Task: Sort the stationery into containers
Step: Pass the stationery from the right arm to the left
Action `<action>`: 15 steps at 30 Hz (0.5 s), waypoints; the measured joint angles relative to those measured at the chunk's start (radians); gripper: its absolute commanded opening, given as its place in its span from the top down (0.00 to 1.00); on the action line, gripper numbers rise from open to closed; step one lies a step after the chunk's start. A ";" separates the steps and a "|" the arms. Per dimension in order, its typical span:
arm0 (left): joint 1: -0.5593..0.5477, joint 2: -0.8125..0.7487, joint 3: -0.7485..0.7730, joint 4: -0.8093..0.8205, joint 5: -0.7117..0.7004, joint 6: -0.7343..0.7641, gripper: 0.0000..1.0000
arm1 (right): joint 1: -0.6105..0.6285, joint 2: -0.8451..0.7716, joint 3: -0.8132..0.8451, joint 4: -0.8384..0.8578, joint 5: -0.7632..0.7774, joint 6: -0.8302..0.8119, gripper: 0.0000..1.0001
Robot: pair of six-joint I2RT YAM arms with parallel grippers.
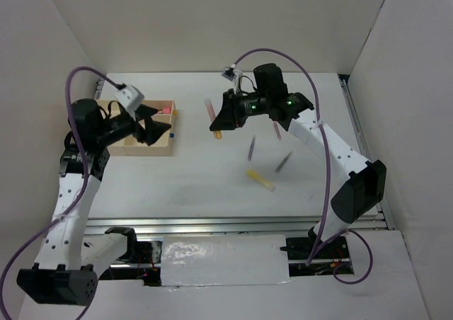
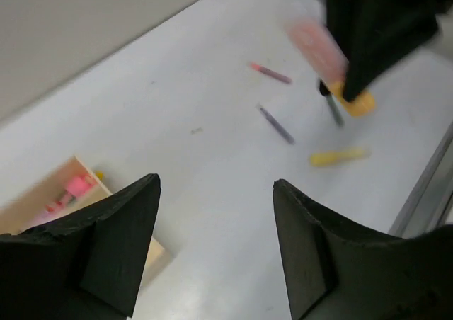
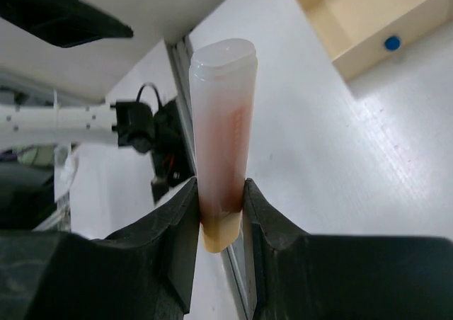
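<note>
From above, the right gripper (image 1: 223, 120) hangs over the white table (image 1: 198, 192), pinched on a fat pink highlighter with a yellow end (image 1: 210, 110). The shallow pale-tan wooden tray (image 1: 164, 149) lies well to this hand's left, directly under the left gripper (image 1: 145, 125). A yellow marker (image 1: 260, 180) and thin grey pens (image 1: 251, 147) lie on the table on the near side of the right hand.

In the left wrist view, the left gripper (image 2: 212, 242) stands spread wide with nothing between its fingers, and a corner of the wooden tray (image 2: 39, 203) sits below it to the left. The loaded hand shows ahead, blurred. If the left hand does not clear away, the two could collide over the tray.

In the right wrist view, the right gripper (image 3: 221, 207) clamps the pink highlighter (image 3: 223, 122) only near its yellow end, and most of the barrel juts beyond the tips. So low a hold on a smooth barrel could let it pivot or slip, and a tilted release might catch a divider.
</note>
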 measured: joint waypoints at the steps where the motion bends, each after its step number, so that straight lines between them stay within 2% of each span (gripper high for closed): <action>1: -0.030 -0.023 0.011 -0.057 0.024 0.157 0.22 | 0.000 0.000 0.002 -0.029 -0.024 -0.025 1.00; 4: -0.149 -0.137 -0.008 -0.211 0.062 0.616 0.19 | 0.000 0.008 0.010 -0.125 -0.138 -0.086 1.00; 8: -0.282 -0.256 -0.078 -0.337 0.039 1.046 0.24 | 0.006 0.015 0.004 -0.148 -0.257 -0.094 1.00; 10: -0.320 -0.271 -0.096 -0.388 0.029 1.216 0.26 | 0.017 0.015 -0.003 -0.149 -0.306 -0.093 1.00; 15: -0.340 -0.245 -0.124 -0.417 0.021 1.474 0.28 | 0.065 0.017 -0.038 -0.148 -0.393 -0.077 1.00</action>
